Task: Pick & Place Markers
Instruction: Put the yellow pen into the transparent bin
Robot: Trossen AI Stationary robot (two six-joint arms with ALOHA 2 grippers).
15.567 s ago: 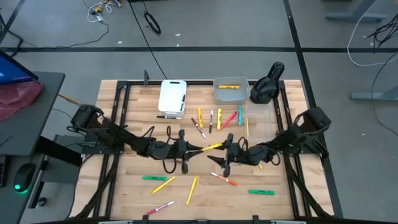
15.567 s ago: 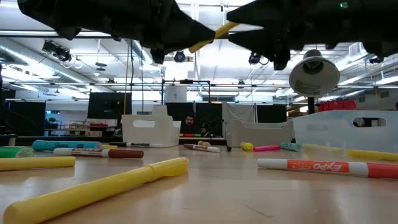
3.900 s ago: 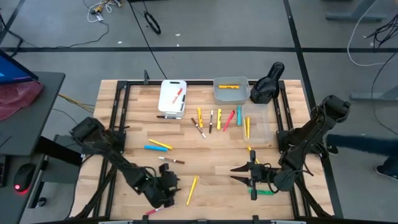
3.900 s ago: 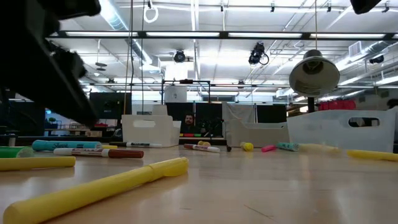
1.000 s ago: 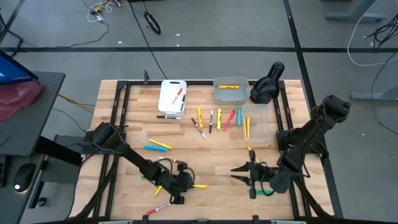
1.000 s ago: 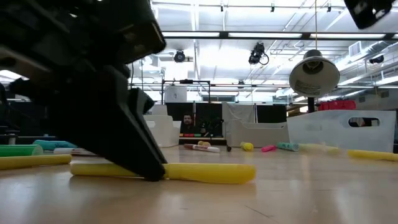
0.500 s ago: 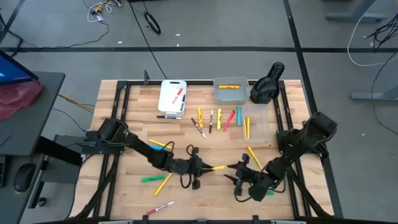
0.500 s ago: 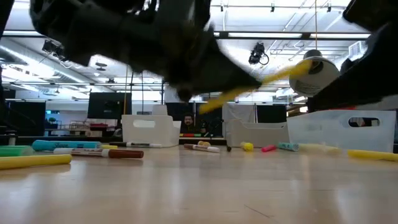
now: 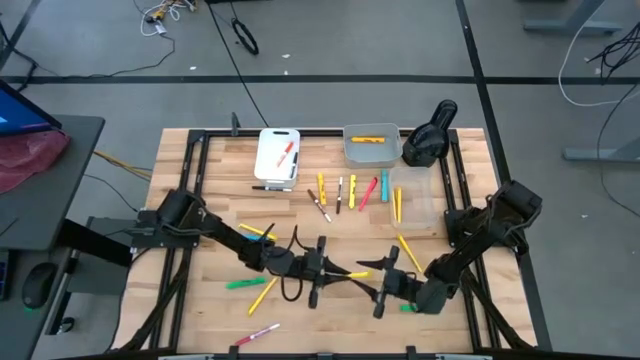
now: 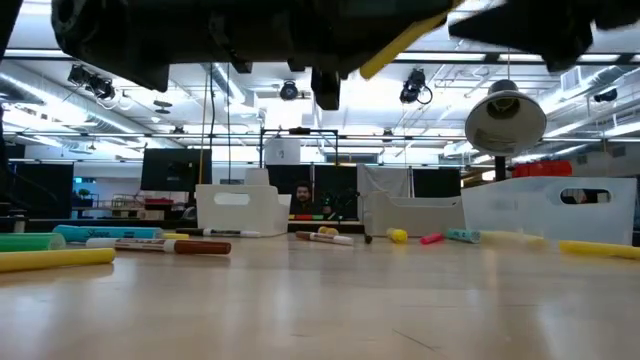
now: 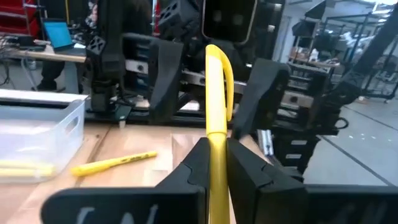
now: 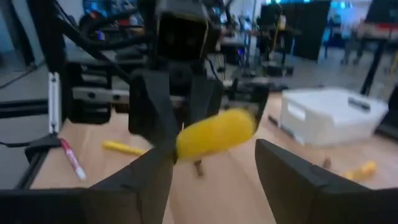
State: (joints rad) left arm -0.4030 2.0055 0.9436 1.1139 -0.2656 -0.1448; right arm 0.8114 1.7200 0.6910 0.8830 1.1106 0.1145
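One yellow marker point(image 9: 352, 273) hangs above the tabletop point(image 9: 330, 240) in the lower middle of the high frame, pinched by the left claw point(image 9: 333, 274) near one end, its free end reaching toward the right claw point(image 9: 373, 284); the left wrist view shows both dark fingers point(image 11: 198, 163) closed against the barrel, and the right wrist view shows the right claw spread wide with the rounded yellow tip between its fingers, untouched. It looks light, rigid and smooth-skinned, so likely to pivot or slip if nipped at the tip; the bare stretch of barrel past the left fingers seems the safer hold. Other markers point(image 9: 350, 190) lie in a row in the upper middle; a green one point(image 9: 240, 285) and a yellow one sit lower left; white bin point(image 9: 277, 156) and grey bin point(image 9: 371, 144) stand along the upper edge.
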